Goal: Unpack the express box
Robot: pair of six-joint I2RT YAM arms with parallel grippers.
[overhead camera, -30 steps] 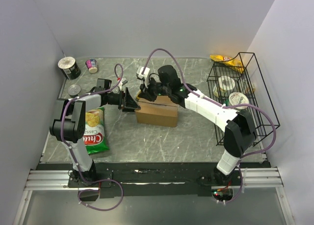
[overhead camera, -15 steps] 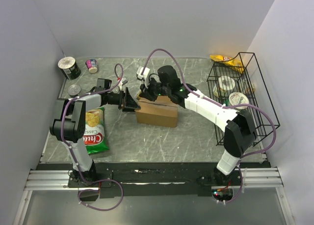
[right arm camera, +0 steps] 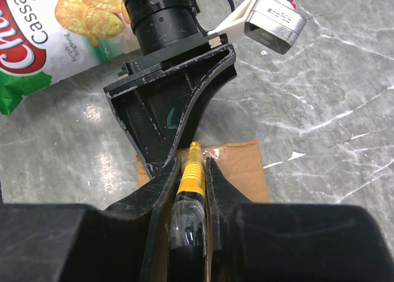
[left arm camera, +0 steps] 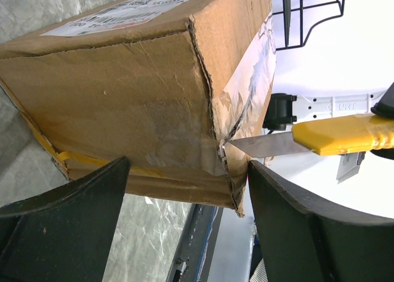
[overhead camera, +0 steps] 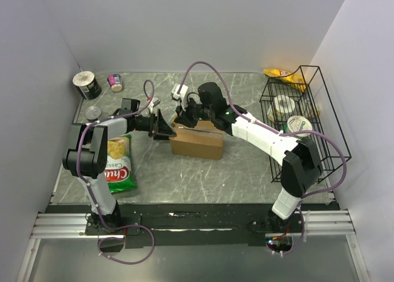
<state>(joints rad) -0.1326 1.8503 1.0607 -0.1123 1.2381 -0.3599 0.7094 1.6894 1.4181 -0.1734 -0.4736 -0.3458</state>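
Two robot arms meet at a cardboard carton in the middle of a grey marbled table (overhead camera: 203, 177). Right gripper (right arm camera: 192, 161): jaws closed tight on a yellow utility knife (right arm camera: 192, 178), blade out and pointing left. The blade tip touches the clear tape (left arm camera: 252, 79) at a torn corner of the express box (overhead camera: 197, 140). Left gripper (left arm camera: 188, 166): black fingers spread wide apart, holding nothing, just beside the box's left end and facing it; contact with the cardboard cannot be told. The box lies flat, a white label (left arm camera: 123, 11) on one side. Near left of the box lies a green bag of cassava chips (overhead camera: 118, 165). A black wire basket (overhead camera: 301, 116) stands at the right edge, well apart from the box.
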